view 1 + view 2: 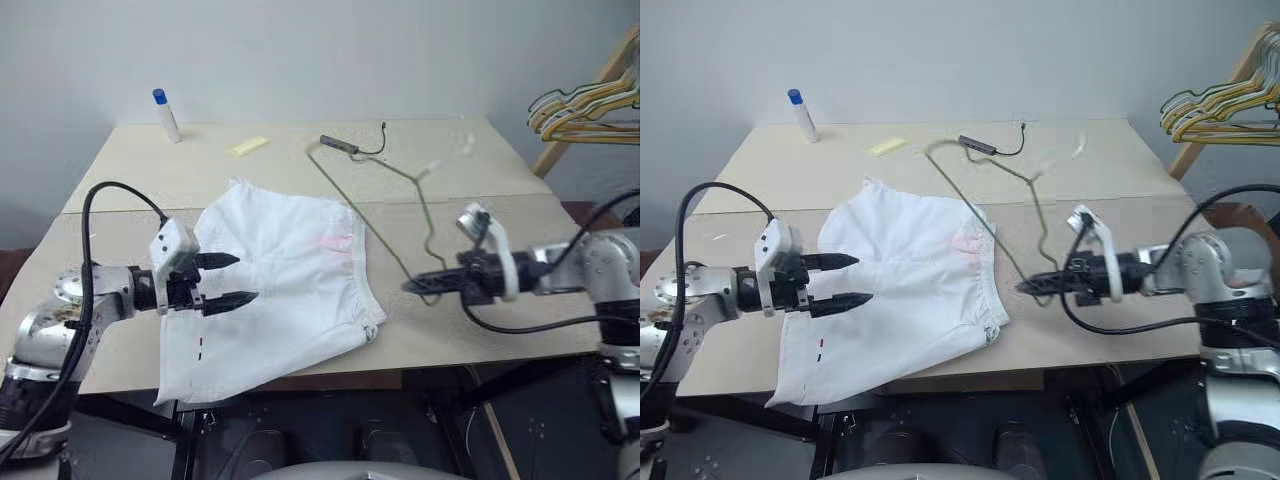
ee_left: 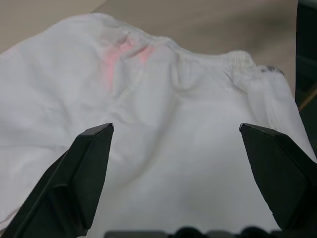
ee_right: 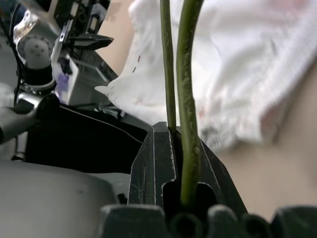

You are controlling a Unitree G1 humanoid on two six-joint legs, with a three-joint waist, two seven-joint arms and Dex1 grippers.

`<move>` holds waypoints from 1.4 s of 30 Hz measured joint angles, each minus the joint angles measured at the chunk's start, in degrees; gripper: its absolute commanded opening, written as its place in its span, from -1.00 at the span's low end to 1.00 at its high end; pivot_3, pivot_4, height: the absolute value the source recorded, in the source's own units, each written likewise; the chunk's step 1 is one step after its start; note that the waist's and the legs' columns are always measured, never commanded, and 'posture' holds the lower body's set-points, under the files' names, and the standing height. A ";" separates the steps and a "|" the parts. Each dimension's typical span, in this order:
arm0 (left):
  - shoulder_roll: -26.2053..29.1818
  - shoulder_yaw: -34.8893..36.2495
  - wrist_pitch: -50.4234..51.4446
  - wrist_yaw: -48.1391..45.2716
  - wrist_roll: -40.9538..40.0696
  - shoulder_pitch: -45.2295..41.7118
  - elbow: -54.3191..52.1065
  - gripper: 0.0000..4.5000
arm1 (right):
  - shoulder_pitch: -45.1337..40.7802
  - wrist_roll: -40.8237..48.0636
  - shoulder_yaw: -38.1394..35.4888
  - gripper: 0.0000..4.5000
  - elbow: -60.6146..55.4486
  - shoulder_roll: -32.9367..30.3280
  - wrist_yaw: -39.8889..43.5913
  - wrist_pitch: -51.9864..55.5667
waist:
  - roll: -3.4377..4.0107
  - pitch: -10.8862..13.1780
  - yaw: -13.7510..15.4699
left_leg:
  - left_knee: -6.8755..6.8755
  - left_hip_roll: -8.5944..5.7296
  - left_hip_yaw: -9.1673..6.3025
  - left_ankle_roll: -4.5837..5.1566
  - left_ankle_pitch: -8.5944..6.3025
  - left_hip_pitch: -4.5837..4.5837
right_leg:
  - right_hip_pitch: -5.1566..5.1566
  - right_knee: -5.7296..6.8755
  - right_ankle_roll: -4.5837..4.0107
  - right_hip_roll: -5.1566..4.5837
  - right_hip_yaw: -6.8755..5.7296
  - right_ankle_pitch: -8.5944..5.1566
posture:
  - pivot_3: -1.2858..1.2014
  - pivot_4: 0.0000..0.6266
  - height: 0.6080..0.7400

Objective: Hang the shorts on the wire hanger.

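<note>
Shorts (image 1: pixel 285 290) are spread on the tabletop (image 1: pixel 470 330), one leg hanging over its front edge. The left pincer (image 1: pixel 232 279) is held wide open over them. The wire hanger (image 1: pixel 400 215) is gripped near one corner by the right pincer (image 1: pixel 412 286), beside the waistband.

The shorts (image 1: pixel 285 290) lie flat on the table (image 1: pixel 480 170), left of centre, with one leg hanging over the near edge. The left gripper (image 1: pixel 228 280) hovers over their left part. To the right, the wire hanger (image 1: pixel 385 215) is held above the table, one arm passing in front of the shorts' right edge. The right gripper (image 1: pixel 415 286) grips the hanger's near corner. Behind, a bottle (image 1: pixel 166 115) stands at the far left, a cable (image 1: pixel 352 147) at the back, and a rack of hangers (image 1: pixel 590 105) beyond the right corner.
</note>
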 measured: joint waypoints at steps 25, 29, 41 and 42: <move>-0.25 -4.38 -1.46 -2.05 3.23 -0.46 -2.79 0.97 | -0.75 -14.71 18.09 -1.00 22.18 0.00 13.09 -9.55 | 0.04 0.01 -1.25 | 0.00 0.08 0.07 0.04 -0.02 0.08 | 0.06 -0.02 0.04 0.15 0.10 0.00 | 0.06 -1.00 1.00; -0.19 -4.36 -0.53 -1.46 3.20 -0.41 -3.52 0.97 | -2.17 -16.76 18.88 -1.00 23.17 0.58 15.14 -10.57 | 0.04 0.01 -1.18 | 0.01 0.08 0.07 0.04 -0.02 0.09 | 0.07 -0.01 0.05 0.15 0.10 0.00 | 0.06 -1.00 1.00; -1.83 -4.51 -0.56 0.99 4.00 0.62 -4.92 0.97 | -5.57 -22.82 25.99 -1.00 24.54 0.70 23.73 -14.38 | 0.05 0.00 -1.34 | 0.01 0.08 0.09 0.03 -0.02 0.14 | 0.05 0.09 0.04 0.16 0.14 0.00 | 0.08 -1.00 1.00; -1.88 -4.55 -0.56 1.13 4.29 0.81 -4.99 0.97 | -6.61 -23.49 27.15 -1.00 25.08 1.30 24.16 -14.84 | 0.05 0.00 -1.39 | 0.01 0.07 0.09 0.03 -0.01 0.16 | 0.05 0.11 0.04 0.16 0.16 0.00 | 0.08 -1.00 1.00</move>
